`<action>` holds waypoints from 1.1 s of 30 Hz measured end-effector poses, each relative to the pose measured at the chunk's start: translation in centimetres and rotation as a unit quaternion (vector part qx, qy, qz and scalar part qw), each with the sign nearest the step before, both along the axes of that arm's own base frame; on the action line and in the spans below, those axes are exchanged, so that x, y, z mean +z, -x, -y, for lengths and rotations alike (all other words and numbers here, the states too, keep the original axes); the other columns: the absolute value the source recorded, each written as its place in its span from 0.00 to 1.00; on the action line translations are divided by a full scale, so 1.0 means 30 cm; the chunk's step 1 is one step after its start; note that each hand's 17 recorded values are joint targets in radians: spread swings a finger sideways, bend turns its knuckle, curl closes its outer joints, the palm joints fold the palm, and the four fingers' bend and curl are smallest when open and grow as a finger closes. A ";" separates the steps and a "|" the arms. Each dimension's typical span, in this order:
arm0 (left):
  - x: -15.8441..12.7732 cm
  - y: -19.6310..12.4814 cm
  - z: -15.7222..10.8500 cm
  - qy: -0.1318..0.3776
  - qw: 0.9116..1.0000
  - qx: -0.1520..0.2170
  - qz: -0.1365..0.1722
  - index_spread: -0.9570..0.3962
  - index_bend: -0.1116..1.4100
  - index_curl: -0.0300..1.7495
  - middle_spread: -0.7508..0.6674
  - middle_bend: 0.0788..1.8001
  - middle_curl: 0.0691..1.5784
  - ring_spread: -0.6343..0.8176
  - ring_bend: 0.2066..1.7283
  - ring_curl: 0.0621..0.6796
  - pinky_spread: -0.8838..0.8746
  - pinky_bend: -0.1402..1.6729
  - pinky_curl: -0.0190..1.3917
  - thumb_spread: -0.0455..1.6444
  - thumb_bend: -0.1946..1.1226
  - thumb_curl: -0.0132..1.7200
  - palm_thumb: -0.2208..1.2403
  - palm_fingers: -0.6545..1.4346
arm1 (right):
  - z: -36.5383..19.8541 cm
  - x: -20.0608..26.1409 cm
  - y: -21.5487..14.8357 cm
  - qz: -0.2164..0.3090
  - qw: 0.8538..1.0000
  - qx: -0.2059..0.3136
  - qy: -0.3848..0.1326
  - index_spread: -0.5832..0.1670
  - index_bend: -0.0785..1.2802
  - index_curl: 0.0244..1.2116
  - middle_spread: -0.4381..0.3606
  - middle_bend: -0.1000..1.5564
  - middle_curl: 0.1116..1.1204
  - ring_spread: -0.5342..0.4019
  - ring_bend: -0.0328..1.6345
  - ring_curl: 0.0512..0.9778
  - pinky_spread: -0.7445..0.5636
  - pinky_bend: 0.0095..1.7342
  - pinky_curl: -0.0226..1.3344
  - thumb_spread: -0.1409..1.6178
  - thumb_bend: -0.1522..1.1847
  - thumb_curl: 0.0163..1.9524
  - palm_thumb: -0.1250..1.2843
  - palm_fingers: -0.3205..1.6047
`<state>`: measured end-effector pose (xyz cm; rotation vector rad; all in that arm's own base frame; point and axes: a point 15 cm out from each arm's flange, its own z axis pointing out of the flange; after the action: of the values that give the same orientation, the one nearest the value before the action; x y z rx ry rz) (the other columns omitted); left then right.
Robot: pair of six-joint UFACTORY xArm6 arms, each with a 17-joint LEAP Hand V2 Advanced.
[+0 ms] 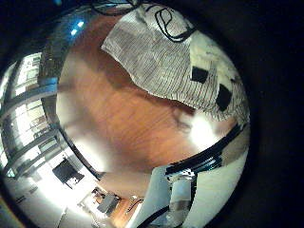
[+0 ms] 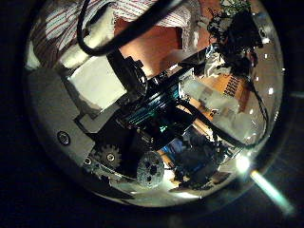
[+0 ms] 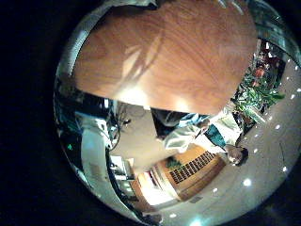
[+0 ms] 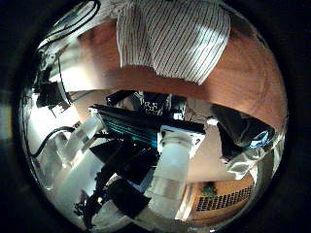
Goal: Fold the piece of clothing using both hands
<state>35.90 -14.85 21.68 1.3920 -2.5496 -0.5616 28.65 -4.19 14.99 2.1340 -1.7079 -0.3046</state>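
The striped piece of clothing (image 1: 157, 52) lies spread on the wooden table (image 1: 123, 114) in the left little finger side palm view, with two dark fingertips (image 1: 199, 74) of a hand over its edge. In the left thumb side palm view the robot's own frame and machinery fill the middle, and the cloth (image 2: 66, 19) shows behind them. In the right thumb side palm view the cloth (image 4: 180, 39) lies flat on the table (image 4: 243, 83), away from the right hand (image 4: 146, 146), whose fingers are relaxed and hold nothing.
A robot arm (image 1: 176, 195) stands past the table's edge in the left little finger side palm view. A cable (image 1: 171, 24) loops over the cloth. Room furniture (image 3: 174, 165) lies beyond the table in the right little finger side palm view.
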 end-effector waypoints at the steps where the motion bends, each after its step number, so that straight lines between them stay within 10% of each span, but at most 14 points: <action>1: 0.000 -0.001 -0.003 0.000 1.000 0.001 -0.001 0.23 0.36 0.50 0.15 0.50 0.47 0.10 0.64 0.70 0.08 0.47 0.43 0.68 0.13 0.28 0.62 0.81 | -0.001 -0.001 -0.005 0.003 1.000 -0.001 0.002 0.39 0.17 0.18 0.57 0.19 0.25 0.70 0.31 0.24 0.81 0.28 0.24 0.64 0.10 0.13 0.19 0.20; 11: 0.013 -0.008 -0.012 -0.001 1.000 0.006 -0.003 0.21 0.31 0.54 0.14 0.48 0.48 0.09 0.64 0.70 0.08 0.46 0.46 0.68 0.13 0.28 0.62 0.81 | 0.000 -0.042 -0.039 0.008 1.000 0.011 0.020 0.49 0.17 0.20 0.54 0.21 0.26 0.63 0.34 0.25 0.79 0.26 0.23 0.66 0.12 0.14 0.29 0.28; 17: 0.023 -0.014 -0.030 -0.001 1.000 0.012 -0.003 0.20 0.30 0.57 0.13 0.48 0.49 0.10 0.64 0.71 0.08 0.43 0.47 0.69 0.13 0.28 0.62 0.80 | 0.005 -0.043 -0.052 0.008 0.999 0.020 0.028 0.36 0.15 0.16 0.34 0.30 0.33 0.34 0.58 0.36 0.41 0.51 0.29 0.68 0.17 0.17 0.50 0.66; 23: 0.025 -0.019 -0.037 0.000 1.000 0.013 -0.004 0.20 0.28 0.59 0.13 0.48 0.50 0.10 0.64 0.71 0.08 0.40 0.48 0.69 0.14 0.28 0.62 0.80 | 0.033 -0.011 -0.107 0.046 0.997 0.037 0.051 0.20 0.41 0.30 0.23 0.50 0.53 0.29 0.68 0.51 0.36 0.63 0.40 0.67 0.17 0.19 0.62 0.82; 33: 0.073 -0.009 -0.034 0.002 1.000 0.011 -0.007 0.19 0.26 0.62 0.13 0.47 0.51 0.09 0.64 0.72 0.07 0.36 0.50 0.70 0.13 0.28 0.62 0.79 | 0.066 0.108 -0.161 0.115 0.992 0.034 0.046 0.26 0.81 0.56 0.28 0.76 0.72 0.31 0.81 0.65 0.40 0.73 0.53 0.70 0.19 0.25 0.78 0.76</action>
<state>36.17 -13.83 23.86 1.4063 -2.5201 -0.5614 33.47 -6.17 18.22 2.2254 -1.7283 0.0422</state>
